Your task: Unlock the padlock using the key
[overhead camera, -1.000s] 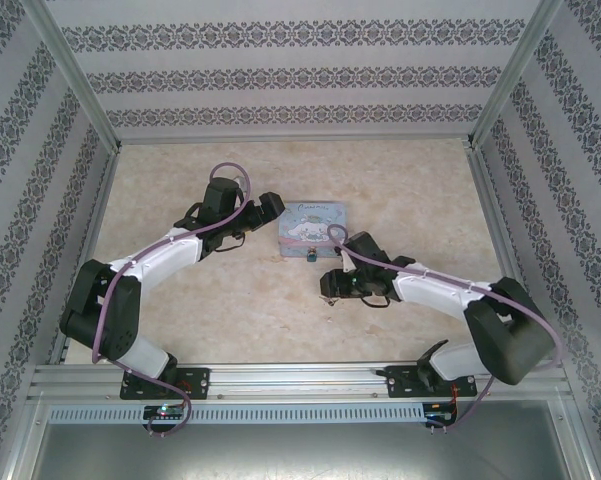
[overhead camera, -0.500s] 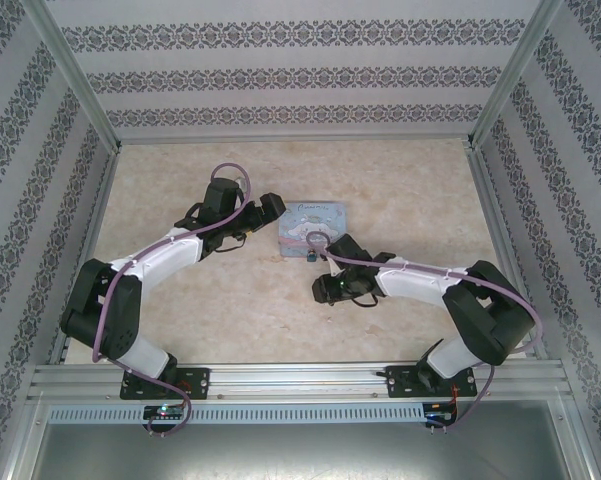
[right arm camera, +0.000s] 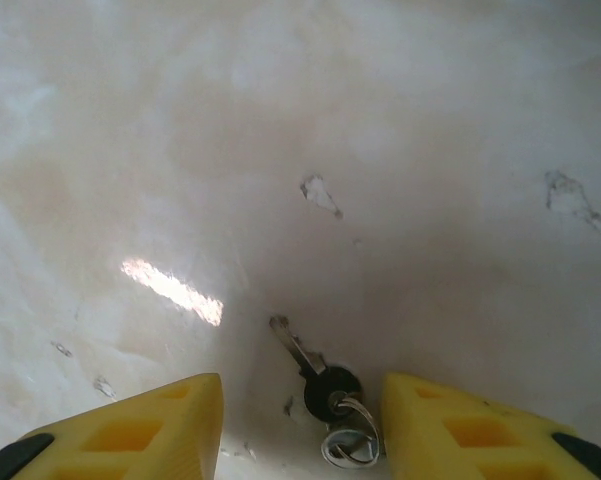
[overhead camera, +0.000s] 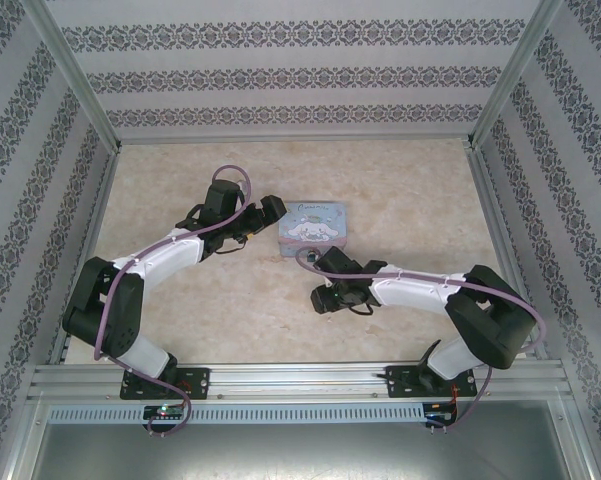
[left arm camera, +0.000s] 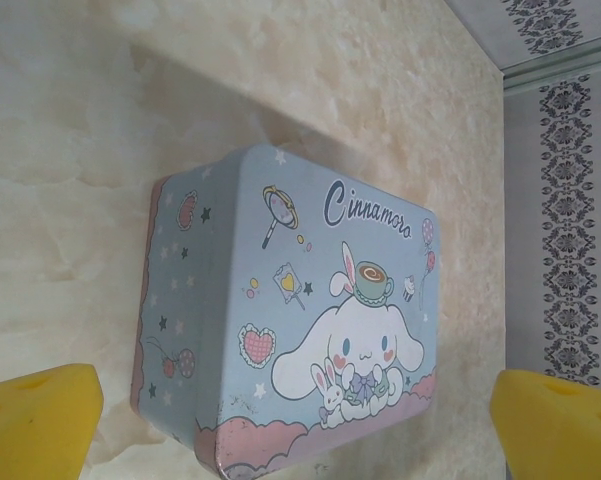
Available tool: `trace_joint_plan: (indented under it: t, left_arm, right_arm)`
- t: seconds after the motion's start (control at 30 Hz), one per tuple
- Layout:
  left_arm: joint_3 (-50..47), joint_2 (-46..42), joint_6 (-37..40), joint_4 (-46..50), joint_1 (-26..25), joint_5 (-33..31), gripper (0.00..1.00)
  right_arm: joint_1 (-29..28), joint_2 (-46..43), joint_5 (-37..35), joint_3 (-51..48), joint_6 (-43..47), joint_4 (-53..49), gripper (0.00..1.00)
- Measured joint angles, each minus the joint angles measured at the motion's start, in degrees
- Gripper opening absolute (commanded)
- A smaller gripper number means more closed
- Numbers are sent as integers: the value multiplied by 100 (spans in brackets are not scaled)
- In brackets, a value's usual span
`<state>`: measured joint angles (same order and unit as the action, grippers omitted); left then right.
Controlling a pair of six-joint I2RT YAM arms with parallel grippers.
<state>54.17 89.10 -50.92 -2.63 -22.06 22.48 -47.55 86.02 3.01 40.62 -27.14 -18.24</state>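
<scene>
Key (right arm camera: 313, 365): lies flat on the bench (right arm camera: 400, 130) with its blade pointing away from the wrist and its wire ring (right arm camera: 350, 440) at the near end. The dark head is exposed for a pinch.
Right pincer (right arm camera: 300, 400): released and partly spread. Its yellow fingers (right arm camera: 130, 430) flank the key without touching it, which looks like lining up to lower and close.
Left pincer (overhead camera: 270, 208): spread wide and holding nothing, hovering well above the bench to the left of the Cinnamoroll tin (left arm camera: 290, 300), not touching it.
Padlock: at the near edge of the tin.
Edges: the ring sits just beside one finger and could snag.
Room: bare bench surrounds the key. The tin is near, and the enclosure walls are well apart.
</scene>
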Motion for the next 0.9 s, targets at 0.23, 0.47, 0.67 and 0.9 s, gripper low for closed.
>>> trace_joint_plan:
  t: [0.23, 0.47, 0.67, 0.9]
  left_arm:
    - [-2, 26, -57, -83, 0, 2, 99]
    - [-2, 59, -81, -96, 0, 2, 99]
    - [-2, 98, -109, -133, 0, 2, 99]
    - [-7, 133, -168, -170, 0, 4, 100]
  right_arm:
    - [-186, 4, -455, 70, 57, -389, 44]
    - [-286, 225, -706, 271, 157, -610, 41]
    - [-334, 350, -809, 415, 188, -734, 33]
    - [-334, 468, -828, 538, 199, -750, 10]
